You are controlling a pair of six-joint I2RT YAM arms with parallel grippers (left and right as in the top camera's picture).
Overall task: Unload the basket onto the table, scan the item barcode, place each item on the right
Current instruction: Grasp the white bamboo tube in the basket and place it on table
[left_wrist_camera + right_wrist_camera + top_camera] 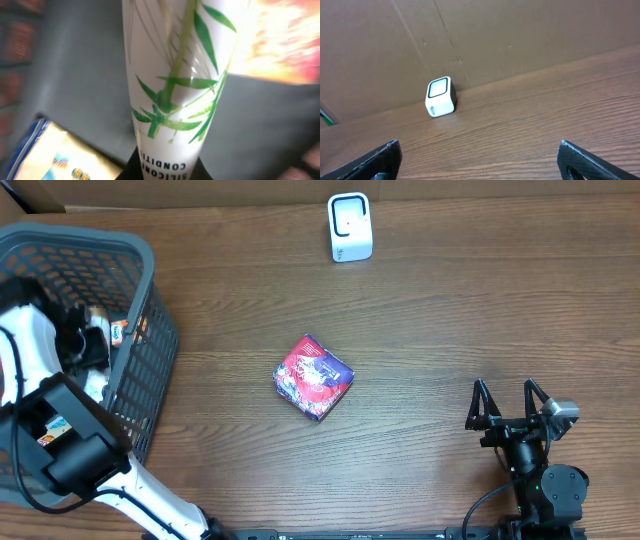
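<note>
The item in my left gripper (165, 172) is a white tube (175, 75) printed with green bamboo leaves and black lettering. The jaws are shut on its middle, inside the grey mesh basket (155, 330) at the table's left. No barcode shows on the tube's visible face. The scanner (350, 227) is a small white box with a dark window, standing at the far edge of the table; it also shows in the right wrist view (441, 96). My right gripper (508, 402) stands open and empty over bare wood at the front right.
A red and purple packet (313, 377) lies on the table's middle. Inside the basket, a blue and gold packet (50, 155) lies to the left of the tube and a red-orange pack (285, 45) to its right. A cardboard wall (520, 35) stands behind the scanner.
</note>
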